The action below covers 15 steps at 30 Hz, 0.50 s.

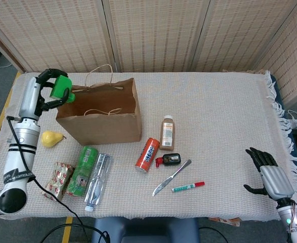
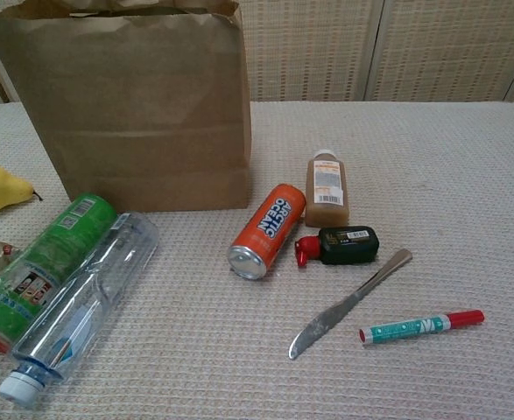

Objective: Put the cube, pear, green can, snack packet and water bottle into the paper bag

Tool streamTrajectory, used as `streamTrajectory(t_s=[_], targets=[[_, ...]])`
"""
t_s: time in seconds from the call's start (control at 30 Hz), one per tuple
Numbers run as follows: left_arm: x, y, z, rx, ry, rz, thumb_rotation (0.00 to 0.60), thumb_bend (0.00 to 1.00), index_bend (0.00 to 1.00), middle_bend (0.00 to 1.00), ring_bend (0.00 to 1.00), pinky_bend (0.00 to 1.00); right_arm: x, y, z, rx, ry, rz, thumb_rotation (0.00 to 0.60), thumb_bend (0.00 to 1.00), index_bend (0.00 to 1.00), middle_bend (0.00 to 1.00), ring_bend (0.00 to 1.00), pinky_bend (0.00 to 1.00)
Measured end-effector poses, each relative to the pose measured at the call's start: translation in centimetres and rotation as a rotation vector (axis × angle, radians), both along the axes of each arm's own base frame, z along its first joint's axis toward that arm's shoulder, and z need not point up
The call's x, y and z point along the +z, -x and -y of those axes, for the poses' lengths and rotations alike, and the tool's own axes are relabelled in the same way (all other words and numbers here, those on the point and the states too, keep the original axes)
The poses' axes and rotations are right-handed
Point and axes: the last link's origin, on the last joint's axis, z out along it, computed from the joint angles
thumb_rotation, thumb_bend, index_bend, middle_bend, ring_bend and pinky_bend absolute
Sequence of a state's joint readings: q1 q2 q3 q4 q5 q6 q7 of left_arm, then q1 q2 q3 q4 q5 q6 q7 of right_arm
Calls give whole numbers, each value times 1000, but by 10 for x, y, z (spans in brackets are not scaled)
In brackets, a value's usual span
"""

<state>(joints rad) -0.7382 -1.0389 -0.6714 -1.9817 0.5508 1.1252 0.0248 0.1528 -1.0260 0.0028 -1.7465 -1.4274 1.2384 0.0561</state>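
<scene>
Bright green cube [image 1: 63, 86], brown paper bag [image 1: 101, 117], yellow pear [image 1: 50, 138], green can [image 1: 83, 170], orange can [image 1: 147, 154], cream woven tablecloth [image 1: 219, 116], red-capped teal marker [image 1: 187, 187]

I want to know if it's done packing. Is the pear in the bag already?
No, the pear lies on the table cloth, left of the paper bag.

We count one paper bag [image 1: 98, 114], one green cube [image 1: 62, 87], one pear [image 1: 51, 138], one snack packet [image 1: 57, 181] and one water bottle [image 1: 97, 180]. We see two cans: one green can [image 1: 82, 170] and one orange can [image 1: 147, 154]. There is one brown juice bottle [image 1: 167, 132], one small black bottle with a red cap [image 1: 169, 160], one table knife [image 1: 170, 177] and one marker [image 1: 187, 187]. Two robot hands show: left hand [image 1: 51, 91] and right hand [image 1: 268, 174].
</scene>
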Motion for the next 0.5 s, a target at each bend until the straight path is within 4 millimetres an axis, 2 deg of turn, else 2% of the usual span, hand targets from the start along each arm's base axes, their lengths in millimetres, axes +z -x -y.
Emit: streamTrajectory(t_s=[0.27,0.5], targets=[[-49,-13,-8,-16,75,-103,600,693,678,609,577,704,-1,-1,0,-4,-13,10,600,60,0,0,0,0],[-63,-33,-24,-32,51,-132,600,679,673,600,567,690,-2,-2,0,-10,-21,12,600,60,0,0,0,0]])
